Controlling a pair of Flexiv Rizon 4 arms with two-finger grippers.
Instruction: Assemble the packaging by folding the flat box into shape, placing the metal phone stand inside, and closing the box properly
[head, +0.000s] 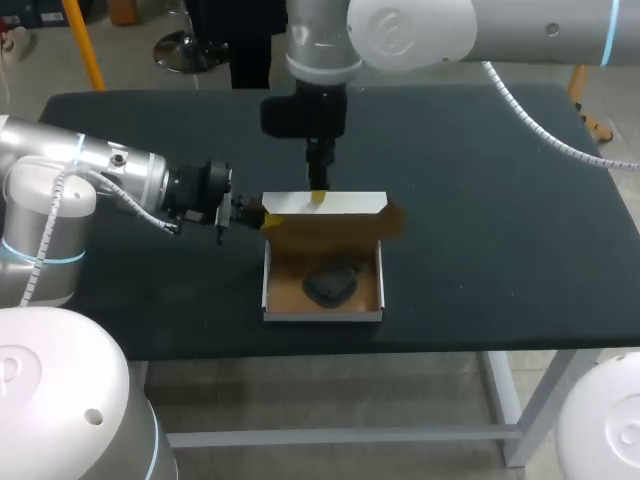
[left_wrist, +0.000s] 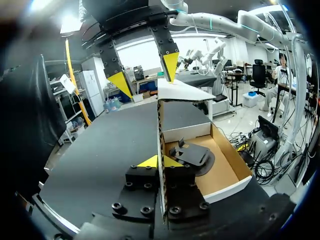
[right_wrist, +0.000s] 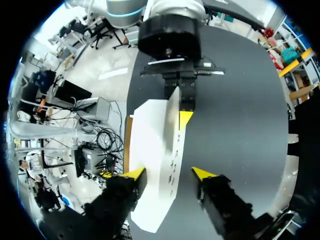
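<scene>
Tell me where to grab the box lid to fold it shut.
Take the lid by its free top edge, near the middle, coming straight down from above. It stands upright along the box's back, so that thin edge fits between two fingers, clear of the left gripper clamped on the lid's left end.

Bright, even overhead light, soft shadows
</scene>
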